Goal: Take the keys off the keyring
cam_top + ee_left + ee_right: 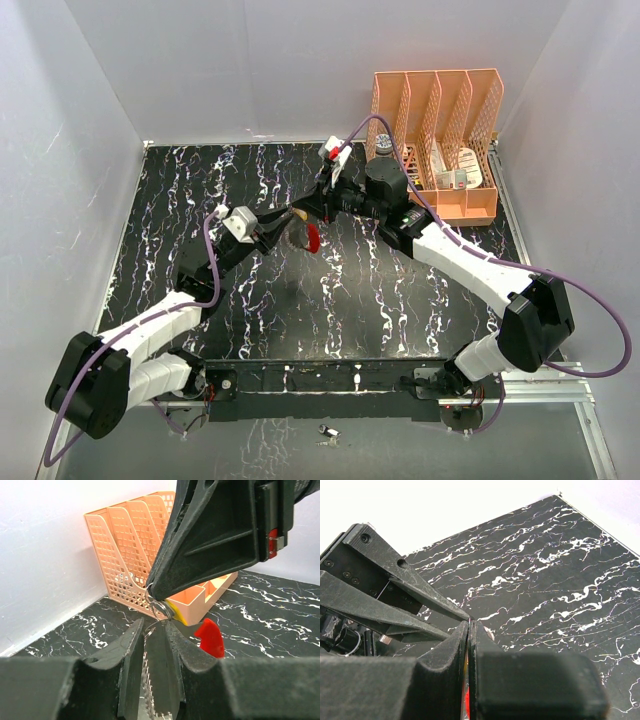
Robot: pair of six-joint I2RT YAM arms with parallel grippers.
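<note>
In the top view both grippers meet above the middle of the black marbled table [400, 290]. My right gripper [308, 210] is shut on the thin wire keyring [160, 607], whose loops stick out from its tip [152, 592]. A yellow-orange key head [177, 614] sits right by that tip. The red key [210, 637] hangs free beside it [313, 237]. My left gripper [156, 624] comes in from below, its jaws still part open around a silver serrated key blade [146, 680]. In the right wrist view, red and yellow slivers [466, 692] show between the shut jaws of the right gripper [469, 622].
An orange slotted file rack [440, 140] stands at the back right, also seen behind the grippers [125, 545]; it holds a few white items [462, 178]. A small metal object [328, 433] lies in front of the arm bases. White walls enclose the table.
</note>
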